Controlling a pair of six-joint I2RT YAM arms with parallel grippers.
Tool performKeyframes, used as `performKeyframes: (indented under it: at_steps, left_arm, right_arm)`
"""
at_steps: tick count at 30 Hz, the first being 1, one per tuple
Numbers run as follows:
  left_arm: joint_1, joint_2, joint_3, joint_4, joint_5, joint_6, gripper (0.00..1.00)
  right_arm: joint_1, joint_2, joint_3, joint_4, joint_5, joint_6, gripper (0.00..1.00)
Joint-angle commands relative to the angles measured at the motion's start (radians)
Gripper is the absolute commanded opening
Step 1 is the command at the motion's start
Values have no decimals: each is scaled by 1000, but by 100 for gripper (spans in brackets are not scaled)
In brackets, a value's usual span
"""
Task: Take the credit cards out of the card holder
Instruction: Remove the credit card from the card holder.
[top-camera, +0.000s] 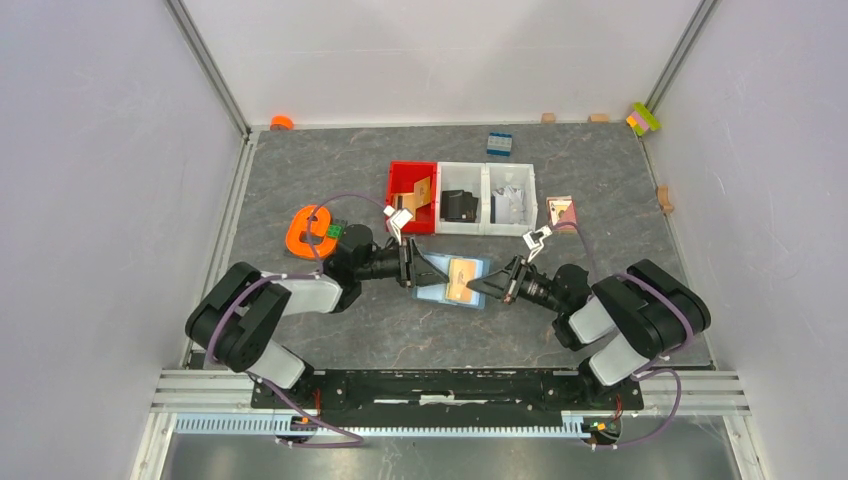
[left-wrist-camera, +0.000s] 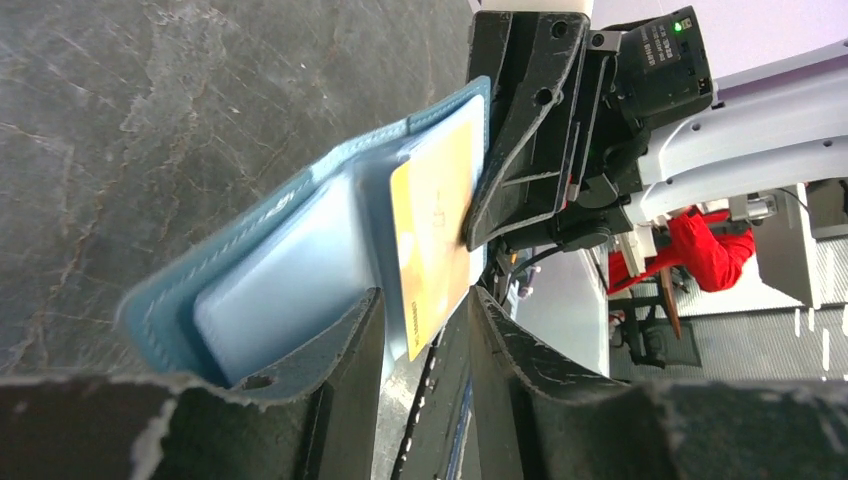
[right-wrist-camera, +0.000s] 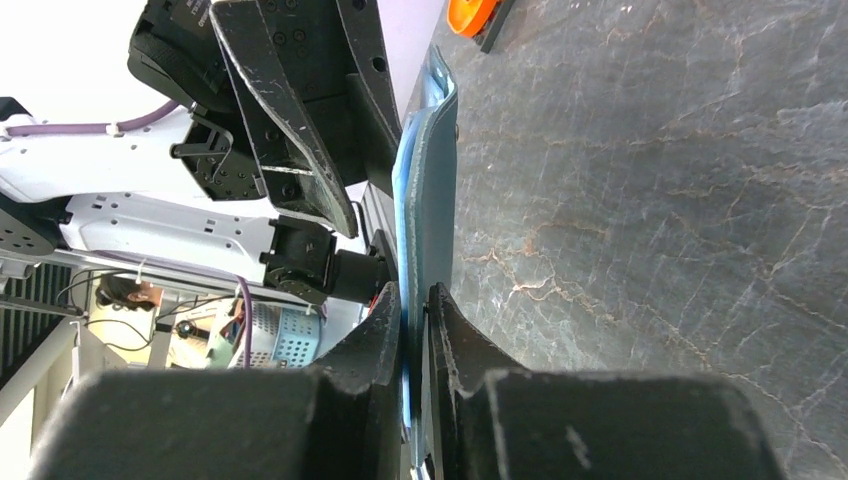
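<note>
The steel-blue card holder (top-camera: 437, 291) lies open at the table's middle, held by my right gripper. A tan-gold credit card (top-camera: 461, 279) sticks out of its pale-blue inner pocket. In the left wrist view the card (left-wrist-camera: 430, 220) pokes out of the card holder (left-wrist-camera: 270, 270), and its free end lies between the parted fingers of my left gripper (left-wrist-camera: 425, 300), which is open. My left gripper (top-camera: 418, 270) is at the card holder's left side. My right gripper (top-camera: 487, 287) is shut on its right edge. In the right wrist view it (right-wrist-camera: 415, 290) pinches the card holder (right-wrist-camera: 435, 180) edge-on.
Behind stand a red bin (top-camera: 400, 172) with a tan card, and two white bins (top-camera: 462, 170), one with a black item, one with a silvery item. An orange holder (top-camera: 312, 229) sits at the left, a dark-blue brick (top-camera: 499, 143) at the back, and a small packet (top-camera: 561, 211) at the right.
</note>
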Motion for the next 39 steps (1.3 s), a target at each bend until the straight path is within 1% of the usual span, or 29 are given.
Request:
performKeyframes:
  at_steps: [1,5,7,9,10,11,12,13,20,30,34,36,39]
  left_arm:
    - [-12,39,43,96,61,-51,43]
    - [-29,78,60,129,90,-76,42]
    - [-36,102,68,158,109,-102,40]
    - [-39,127,69,216,128,-137,32]
    - [-39,135,67,242,135,-154,25]
    - [-38,143,65,266,140,-169,13]
    - [-37,145,66,275,142,-176,6]
    - [-35,144,65,277,139,-178,2]
    - [4,67,26,247,96,-157,2]
    - [37,-33,12,80,32,-56,2]
    - [37,-89,22,-73,-42,22,2]
    - [37,-130,25,-157,-95,65,2]
    - [37,-219,37,-342,-231,146,2]
  right_arm:
    - [19,19,27,347,-30,21,0]
    - [25,23,34,347,-33,20,0]
    - [29,22,36,347,-36,19,0]
    - [29,23,37,347,-36,19,0]
    - [30,23,37,345,-37,20,0]
    - [29,23,37,346,-36,19,0]
    - [30,24,37,345,-37,18,0]
    - [29,23,37,344,-36,17,0]
    - [14,3,31,324,-33,2,0]
    - [-70,-6,6,319,-37,-4,0]
    - [-84,9,4,308,-36,-5,0]
    - [-84,12,7,262,-32,-23,0]
    - [-84,9,13,134,-8,-89,1]
